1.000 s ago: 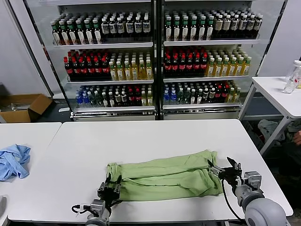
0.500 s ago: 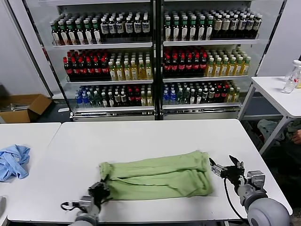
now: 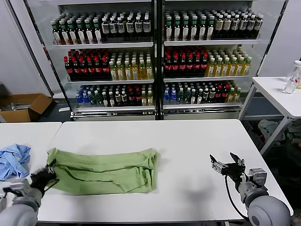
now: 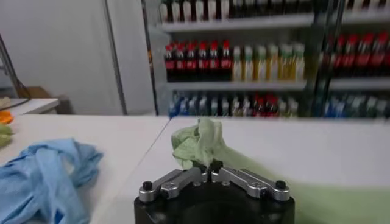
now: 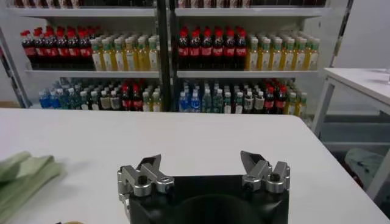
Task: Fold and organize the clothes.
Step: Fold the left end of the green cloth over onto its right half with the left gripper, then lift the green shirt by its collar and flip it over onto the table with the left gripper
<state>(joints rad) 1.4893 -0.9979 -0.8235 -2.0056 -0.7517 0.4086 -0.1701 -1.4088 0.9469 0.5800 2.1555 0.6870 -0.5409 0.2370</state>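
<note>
- One light pastel-green T-shirt of soft thin fabric (image 3: 104, 170) lies folded into a long band on the white desk (image 3: 188, 146), on the desk's left half, its left end reaching the desk's left edge.
- The band's right end lies flat near the middle of the desk; its left end is bunched into a raised tuft, seen close up in the left wrist view (image 4: 198, 143).
- One left end effector (image 3: 43, 178) sits at that left end of the green T-shirt, its jaws closed on the bunched fabric.
- One right end effector (image 3: 227, 165) hovers over the bare right part of the desk, well apart from the green T-shirt, its two fingers spread wide and gripping nothing; the right wrist view shows the gap between them (image 5: 201, 167).
- One crumpled light blue garment (image 3: 12, 159) lies on a second white desk (image 3: 28, 132), just beside the green T-shirt's left end.
- A third white desk (image 3: 277, 92) stands to the far right of the T-shirt, with clear bottles (image 3: 294, 75) on it; their count cannot be told.
- One glass-fronted drinks cooler (image 3: 155, 61) with two doors stands behind the desk, three shelves of bottles showing in each door.
- One open brown cardboard box (image 3: 21, 107) rests on the floor, behind and to the left of the T-shirt.
</note>
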